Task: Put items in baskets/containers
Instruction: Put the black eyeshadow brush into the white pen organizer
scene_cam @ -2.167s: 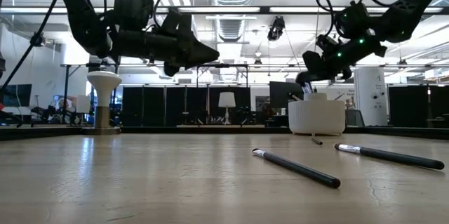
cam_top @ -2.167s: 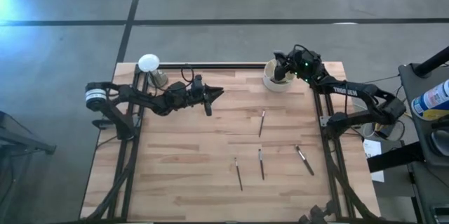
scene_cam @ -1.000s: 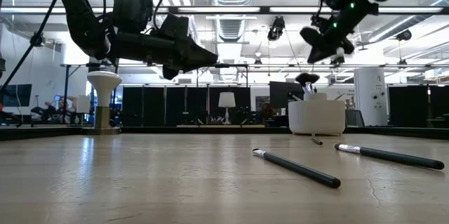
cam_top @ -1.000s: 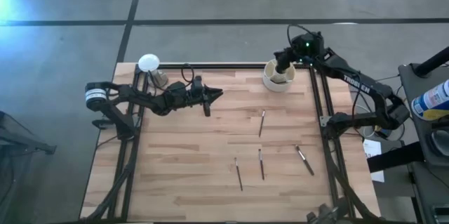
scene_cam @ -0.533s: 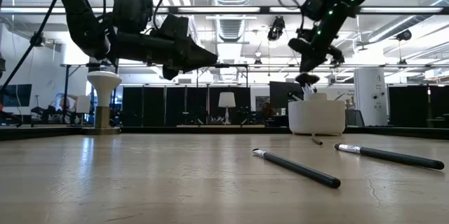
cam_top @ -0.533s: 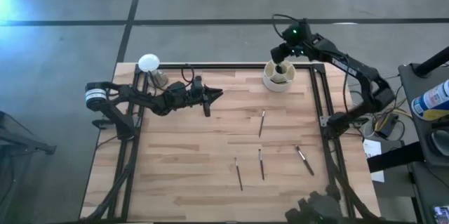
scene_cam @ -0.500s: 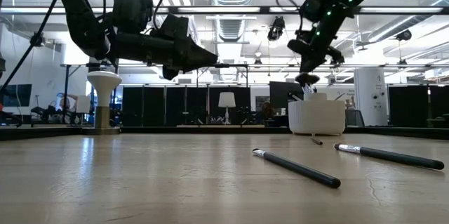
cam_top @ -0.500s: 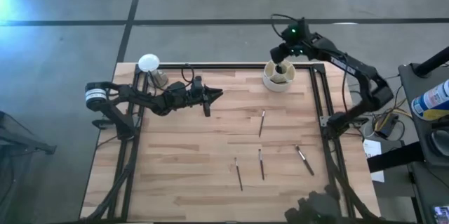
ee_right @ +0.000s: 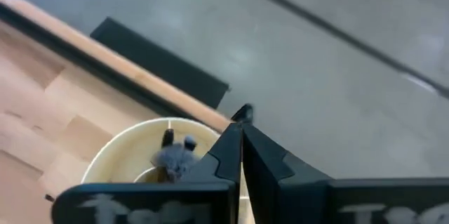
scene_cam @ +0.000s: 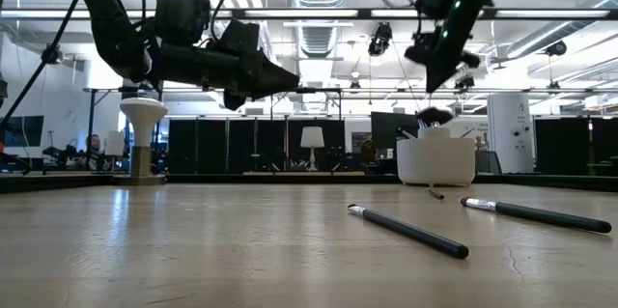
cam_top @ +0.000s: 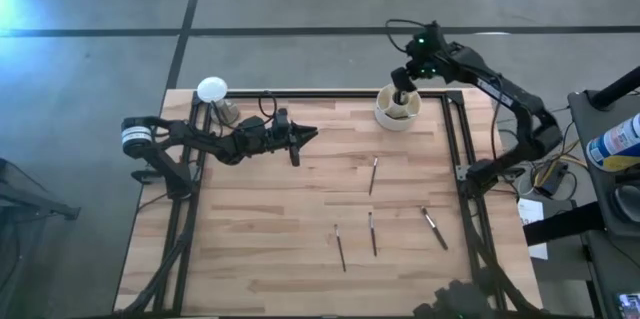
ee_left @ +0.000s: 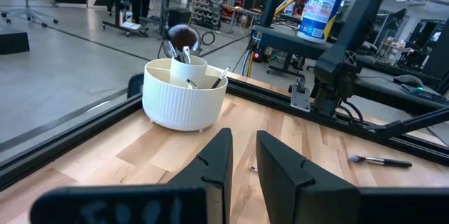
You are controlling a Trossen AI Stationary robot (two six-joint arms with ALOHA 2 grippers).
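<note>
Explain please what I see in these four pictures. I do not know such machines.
Two robot arms work at a wooden table. One picture looks down from above, one looks level across the tabletop, and two come from cameras on the arms' wrists. The task is putting makeup brushes into the white cup. Some already stand in it, one with a fluffy head. Four brushes lie on the table. The right pincer hangs above the cup, shut and holding nothing. The left pincer waits above the table's far left part, slightly open, also holding nothing.
</note>
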